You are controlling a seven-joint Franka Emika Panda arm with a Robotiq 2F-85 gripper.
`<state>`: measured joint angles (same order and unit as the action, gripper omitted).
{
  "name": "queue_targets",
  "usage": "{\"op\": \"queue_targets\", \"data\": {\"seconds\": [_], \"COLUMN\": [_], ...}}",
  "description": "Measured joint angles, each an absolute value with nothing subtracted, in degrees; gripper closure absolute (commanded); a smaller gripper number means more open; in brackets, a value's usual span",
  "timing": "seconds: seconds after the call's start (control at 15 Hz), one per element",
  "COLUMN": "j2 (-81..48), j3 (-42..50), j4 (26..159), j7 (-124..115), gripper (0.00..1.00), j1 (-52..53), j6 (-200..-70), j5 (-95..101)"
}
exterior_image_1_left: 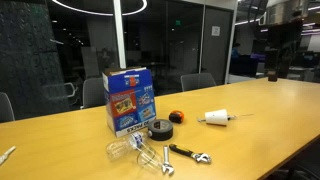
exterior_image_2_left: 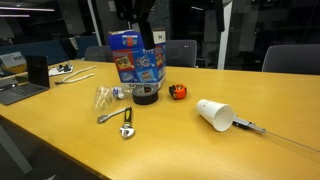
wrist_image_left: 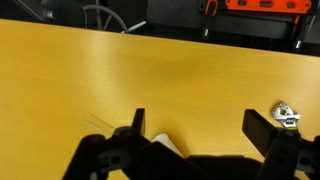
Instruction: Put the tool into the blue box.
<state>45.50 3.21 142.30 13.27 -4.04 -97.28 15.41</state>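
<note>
The claw point(wrist_image_left: 195, 118) stands wide open with nothing held. In the wrist view its two dark fingers point(wrist_image_left: 136, 128) are spread far apart over the bare yellow-wood table point(wrist_image_left: 100, 70). A white scrap point(wrist_image_left: 166, 145) shows low down between them, close to the finger on the picture's left side. A small shiny metal piece point(wrist_image_left: 285, 113), too small to name, lies just outside the other finger. In an exterior view the dark arm point(exterior_image_2_left: 135, 15) hangs above and in front of the blue box point(exterior_image_2_left: 137, 62), so the claw is up off the table and well apart from the tool. The small wrench point(exterior_image_1_left: 188, 153) point(exterior_image_2_left: 127, 125) lies flat on the table on the cameras' side of the carton. It touches nothing, and a second, silver wrench point(exterior_image_1_left: 167, 160) rests just beside it. The black tape roll point(exterior_image_1_left: 160, 129) sits between the wrench and the box, close against the foot of the carton. A clear plastic bottle point(exterior_image_1_left: 122, 148) lies near the silver wrench. A small orange object point(exterior_image_1_left: 178, 117) sits next to the tape roll, and beyond it a white cup point(exterior_image_1_left: 216, 118) lies tipped on its side. The box stands upright.
</note>
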Motion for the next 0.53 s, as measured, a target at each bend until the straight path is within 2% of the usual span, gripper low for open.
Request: {"op": "queue_targets", "data": {"seconds": [0.53], "j2": [45.8], "j3": [3.21], "j4": [141.46], "j7": [13.27], "gripper": [0.0], "j1": [-4.04], "j6": [-97.32], "j5": [15.41]}}
